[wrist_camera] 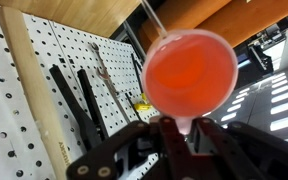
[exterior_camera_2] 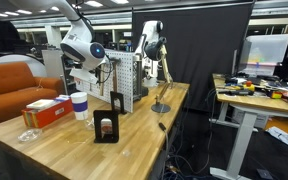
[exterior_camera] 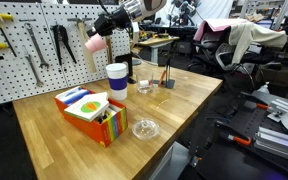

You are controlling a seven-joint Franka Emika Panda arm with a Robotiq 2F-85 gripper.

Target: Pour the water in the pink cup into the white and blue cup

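My gripper (exterior_camera: 106, 27) is shut on the pink cup (exterior_camera: 94, 43) and holds it in the air in front of the pegboard, tilted, up and to the left of the white and blue cup (exterior_camera: 117, 79). That tall cup stands upright on the wooden table and also shows in an exterior view (exterior_camera_2: 80, 105). In the wrist view the pink cup (wrist_camera: 189, 72) fills the middle, with its handle clamped between my fingers (wrist_camera: 184, 138). I cannot see any water.
An orange box of colourful items (exterior_camera: 89, 114) lies just in front of the tall cup. Clear glass dishes sit near the table's front (exterior_camera: 145, 129) and behind the cup (exterior_camera: 146, 88). A pegboard with tools (exterior_camera: 34, 45) stands behind. A black stand (exterior_camera_2: 107, 128) stands on the table.
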